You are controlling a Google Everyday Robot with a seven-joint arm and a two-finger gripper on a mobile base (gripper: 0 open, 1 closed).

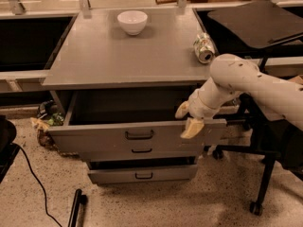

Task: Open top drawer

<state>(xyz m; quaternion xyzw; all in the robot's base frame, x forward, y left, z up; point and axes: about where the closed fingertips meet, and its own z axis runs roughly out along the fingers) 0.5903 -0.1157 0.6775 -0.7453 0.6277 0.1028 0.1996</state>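
Grey metal by the look of it, the top drawer (94,137) stands well pulled out under the counter (118,60). The tool (186,121) sits at the right end of its front, fingers apart, astride the top edge. The drawer is probably stiff, fairly heavy and runs on slides. An off-centre pull may skew it, so the black handle (139,135) looks the better hold.

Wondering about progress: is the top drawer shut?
No, the top drawer is pulled out, inside exposed, with the gripper at its front's right end.
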